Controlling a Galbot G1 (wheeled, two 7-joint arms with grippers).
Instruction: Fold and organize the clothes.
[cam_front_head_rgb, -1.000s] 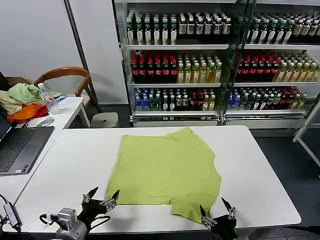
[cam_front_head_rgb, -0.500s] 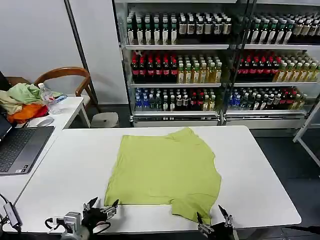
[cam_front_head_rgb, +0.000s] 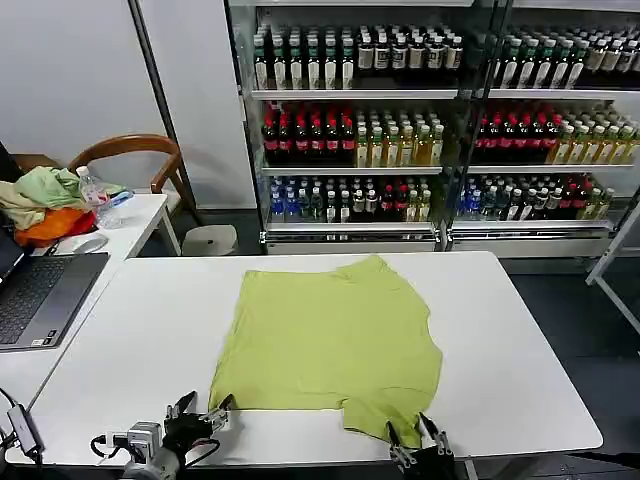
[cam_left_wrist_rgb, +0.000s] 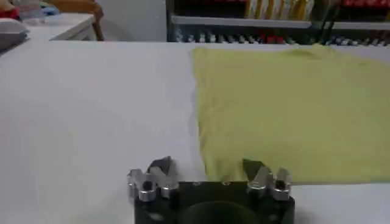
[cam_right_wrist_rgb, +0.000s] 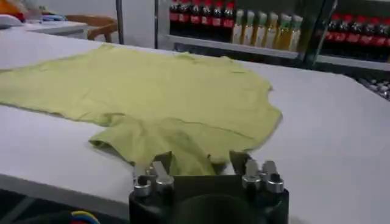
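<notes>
The lime-green T-shirt (cam_front_head_rgb: 335, 340) lies spread flat on the white table (cam_front_head_rgb: 520, 330), with a sleeve sticking out toward the front edge. My left gripper (cam_front_head_rgb: 200, 412) is open at the shirt's near left corner (cam_left_wrist_rgb: 210, 173), its fingers straddling the hem edge. At the protruding sleeve (cam_right_wrist_rgb: 177, 152) near the front edge, my right gripper (cam_front_head_rgb: 412, 433) stands open, one finger on either side of the sleeve's tip. The shirt (cam_left_wrist_rgb: 292, 103) fills the area ahead of the left gripper (cam_left_wrist_rgb: 207, 172). In the right wrist view the right gripper (cam_right_wrist_rgb: 201, 161) sits low at the sleeve.
A side table at the left carries a laptop (cam_front_head_rgb: 40, 295), a mouse, a water bottle and a heap of pale-green and orange garments (cam_front_head_rgb: 40, 205). A wooden chair (cam_front_head_rgb: 130, 150) stands behind it. Drink fridges (cam_front_head_rgb: 420, 120) line the back. Bare tabletop lies to both sides of the shirt.
Both grippers have dropped lower toward the table's front edge and moved in on the shirt: the left to the near left corner, the right to the sleeve. The shirt has not moved.
</notes>
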